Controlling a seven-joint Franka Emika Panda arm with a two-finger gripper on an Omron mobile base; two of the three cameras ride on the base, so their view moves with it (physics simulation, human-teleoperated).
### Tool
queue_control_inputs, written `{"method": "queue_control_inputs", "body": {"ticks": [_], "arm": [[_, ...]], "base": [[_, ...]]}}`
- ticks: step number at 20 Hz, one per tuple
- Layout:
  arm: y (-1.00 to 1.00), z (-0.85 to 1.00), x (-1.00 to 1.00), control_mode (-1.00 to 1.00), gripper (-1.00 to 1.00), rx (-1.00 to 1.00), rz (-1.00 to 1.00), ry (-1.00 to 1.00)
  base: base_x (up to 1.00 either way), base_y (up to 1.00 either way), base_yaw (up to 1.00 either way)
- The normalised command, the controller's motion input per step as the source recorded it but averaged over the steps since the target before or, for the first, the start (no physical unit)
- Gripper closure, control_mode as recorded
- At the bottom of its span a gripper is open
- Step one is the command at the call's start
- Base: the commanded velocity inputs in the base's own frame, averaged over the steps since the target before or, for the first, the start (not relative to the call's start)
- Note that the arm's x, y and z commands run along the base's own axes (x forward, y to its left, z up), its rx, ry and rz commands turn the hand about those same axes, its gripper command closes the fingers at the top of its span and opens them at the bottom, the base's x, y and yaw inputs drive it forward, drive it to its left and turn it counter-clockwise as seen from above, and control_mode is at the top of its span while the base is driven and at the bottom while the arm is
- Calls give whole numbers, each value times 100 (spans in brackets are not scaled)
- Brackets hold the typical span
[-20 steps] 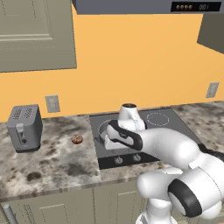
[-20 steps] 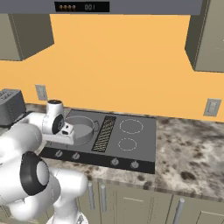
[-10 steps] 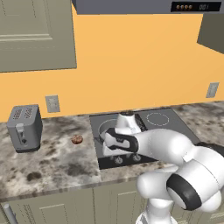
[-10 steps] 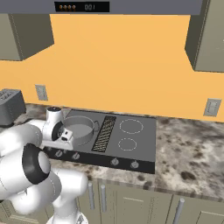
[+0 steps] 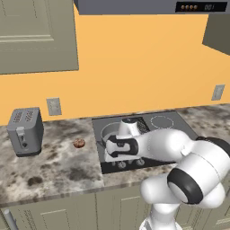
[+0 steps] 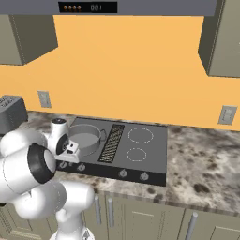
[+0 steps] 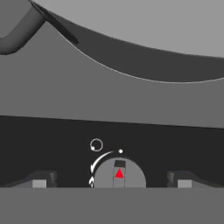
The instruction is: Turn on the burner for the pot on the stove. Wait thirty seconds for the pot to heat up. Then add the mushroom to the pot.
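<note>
The grey pot stands on the left rear of the black stove, covering its burner. In the hand view the pot's wall and dark handle are close ahead. My gripper hangs low over the stove's front-left corner. It is open, with one fingertip on each side of a round grey knob marked with a red triangle. The mushroom lies on the counter left of the stove.
A grey toaster stands at the far left against the wall. More knobs line the stove's front edge, and a ribbed grille runs down its middle. Speckled counter extends to the right.
The hand has come down from above the pot to the stove's front-left knob. The jaws stayed open, and the pot and mushroom have not moved.
</note>
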Motion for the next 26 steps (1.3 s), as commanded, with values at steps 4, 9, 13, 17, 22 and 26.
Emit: {"method": "queue_control_inputs", "body": {"ticks": [4, 9, 13, 17, 22, 26], "arm": [[0, -14, 11, -100, -100, 0, 0, 0], [1, -13, 0, -100, 100, 0, 0, 0], [0, -10, -4, -100, 100, 0, 0, 0], [1, -8, -11, -100, 100, 0, 0, 0], [15, -26, -33, -100, 100, 0, 0, 1], [1, -36, -33, -100, 100, 0, 1, 16]], "base": [[0, 0, 0], [0, 0, 0], [0, 0, 0], [0, 0, 0], [0, 0, 0], [0, 0, 0]]}}
